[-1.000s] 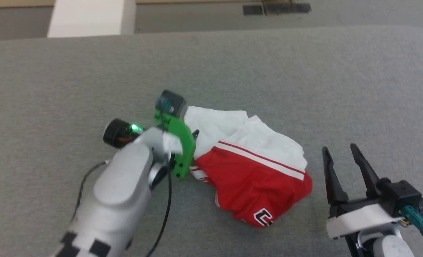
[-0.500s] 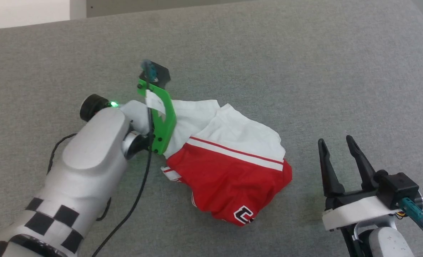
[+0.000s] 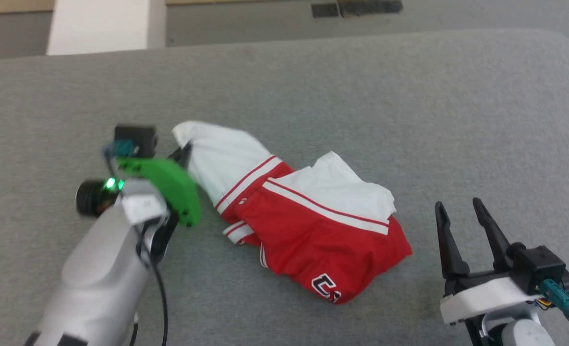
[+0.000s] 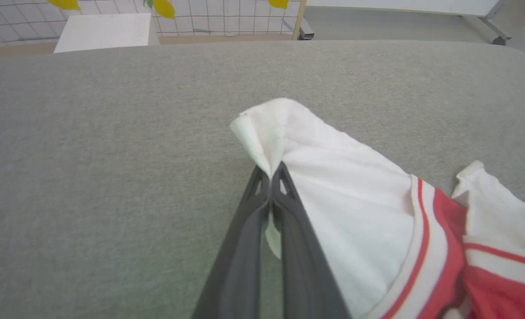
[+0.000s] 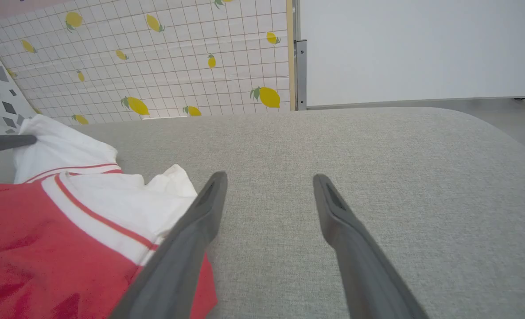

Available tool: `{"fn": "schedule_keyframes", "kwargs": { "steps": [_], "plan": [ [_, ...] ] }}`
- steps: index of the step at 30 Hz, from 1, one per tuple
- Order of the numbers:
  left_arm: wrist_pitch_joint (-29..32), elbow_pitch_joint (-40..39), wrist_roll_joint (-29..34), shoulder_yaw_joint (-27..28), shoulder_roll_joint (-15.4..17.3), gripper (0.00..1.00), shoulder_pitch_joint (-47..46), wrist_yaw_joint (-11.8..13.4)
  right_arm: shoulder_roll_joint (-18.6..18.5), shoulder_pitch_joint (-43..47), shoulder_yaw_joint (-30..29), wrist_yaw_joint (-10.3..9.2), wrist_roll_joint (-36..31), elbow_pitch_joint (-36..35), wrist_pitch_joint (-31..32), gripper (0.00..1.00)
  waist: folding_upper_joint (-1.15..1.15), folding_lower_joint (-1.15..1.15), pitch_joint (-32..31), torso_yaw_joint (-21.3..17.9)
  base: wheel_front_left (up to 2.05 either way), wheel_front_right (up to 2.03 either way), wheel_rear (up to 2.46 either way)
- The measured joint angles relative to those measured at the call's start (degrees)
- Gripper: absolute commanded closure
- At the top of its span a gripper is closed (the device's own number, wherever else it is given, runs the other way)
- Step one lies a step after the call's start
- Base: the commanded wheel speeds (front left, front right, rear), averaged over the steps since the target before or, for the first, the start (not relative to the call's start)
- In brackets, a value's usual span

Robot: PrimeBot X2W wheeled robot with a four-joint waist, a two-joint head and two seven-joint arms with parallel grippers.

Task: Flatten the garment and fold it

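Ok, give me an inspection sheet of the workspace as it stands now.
Surface: grey fabric-covered table.
Job's things: garment crumpled in a heap, one white sleeve drawn out toward the robot's left.
Clutter: nothing seen.
Grippers: left gripper shut, fingers pinching the white sleeve's tip; right gripper open, beside the garment and apart from it.
Cables: black cable hanging along the left arm; teal plug with wires at the right wrist.
Surroundings: lemon-print tiled wall, white panel, white block.
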Motion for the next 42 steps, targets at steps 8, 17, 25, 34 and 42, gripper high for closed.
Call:
{"fn": "schedule_keyframes", "kwargs": {
  "steps": [8, 17, 25, 34, 42],
  "plan": [
    [-5.4, -3.0, -3.7, 5.4, 2.8, 1.0, 16.2, 8.3, 0.0, 2.5, -0.1, 0.0, -0.4, 0.2, 0.1, 0.0, 0.0, -0.01, -4.8, 4.6, 0.0, 0.0, 0.0],
    [-11.5, -5.8, -4.5, 5.5, 2.0, 0.0, 23.8, 9.9, 0.0, 3.3, -0.7, 0.0, -0.8, 0.5, 1.4, 0.0, 0.0, -0.01, -7.9, 7.7, 0.0, 0.0, 0.0],
    [-18.4, -18.5, 8.6, 9.6, 0.4, 0.0, 24.1, 8.8, 0.0, 3.3, -1.6, 0.0, -1.5, -0.9, 3.4, 0.0, 0.0, -0.01, -9.0, 10.1, 0.0, 0.0, 0.0],
    [-18.5, -25.8, 23.1, 11.4, -6.0, 0.0, 31.9, 3.6, -3.9, -2.3, 3.7, 0.0, -4.1, -2.8, 17.3, 0.0, 0.0, -0.01, -7.9, 14.7, 0.0, 0.0, 0.0],
    [-18.5, -24.6, 27.3, 11.5, -10.6, 0.0, 31.8, 0.0, -15.7, -19.7, 16.8, 0.0, 6.4, 3.9, 43.2, 0.0, 0.0, -0.01, -4.4, 19.3, 0.0, 0.0, 0.0]
  ]
}}
